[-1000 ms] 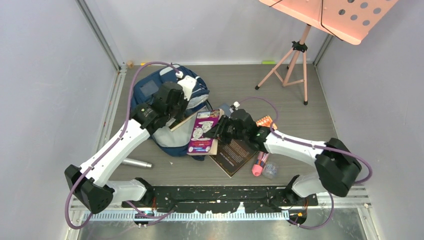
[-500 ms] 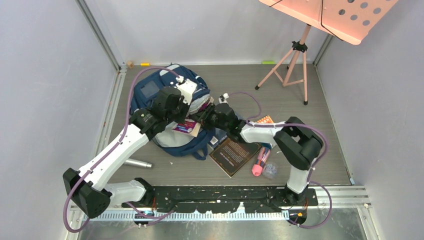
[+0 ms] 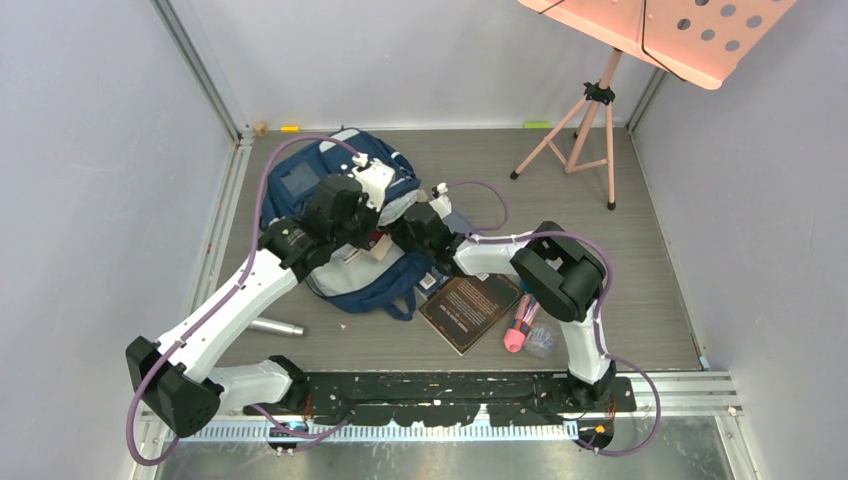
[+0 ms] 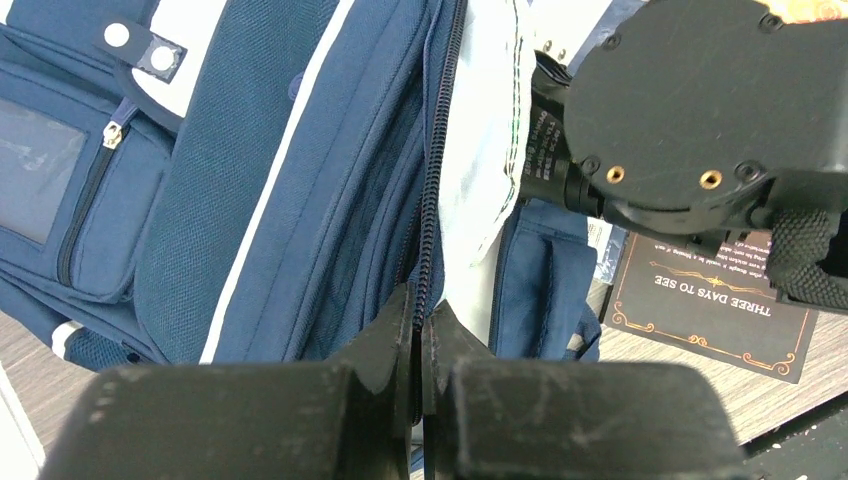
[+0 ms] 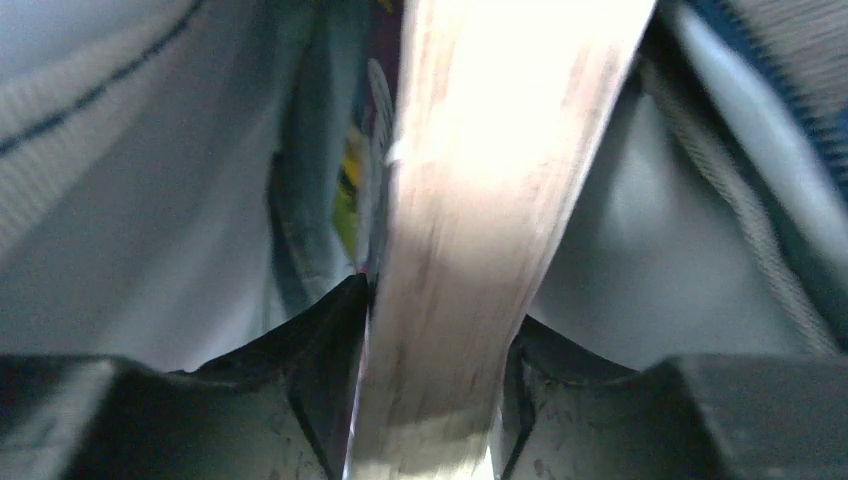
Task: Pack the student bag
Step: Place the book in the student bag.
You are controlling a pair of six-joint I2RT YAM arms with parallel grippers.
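Navy fabric covers the far-left part of the table (image 3: pixel 620 260) in the overhead view. The student bag (image 3: pixel 300 180) lies flat there, its front pocket toward the far-left corner and its mouth turned toward the middle. The left gripper (image 3: pixel 350 235) sits on the rim of that mouth, and the right gripper (image 3: pixel 408 228) reaches in from the other side with its tip inside the opening. This reads as one arm keeping the bag open while the other loads it. Toward the near edge lie a dark book (image 3: pixel 470 308) and a pink highlighter (image 3: pixel 517 330), probably waiting their turn. A silver cylinder (image 3: pixel 272 326) lies beside the left arm.

From the left wrist, the left gripper's jaws are clenched on the zipper edge (image 4: pixel 430 240), the fabric pinched between them. Lifting this edge exposes the pale lining (image 4: pixel 480 150) and keeps the gap wide. The right gripper's black body fills the upper right, just beside that gap.

From the right wrist, the view is wholly inside the bag, with grey lining on both sides. The right gripper (image 5: pixel 435 350) clasps a thick book (image 5: pixel 470 200) by its pale page edge, with a finger against each face. The book stands on edge and points into the compartment, so it can probably slide down between the walls. I judge it to be nearly seated, with letting go the step in hand.
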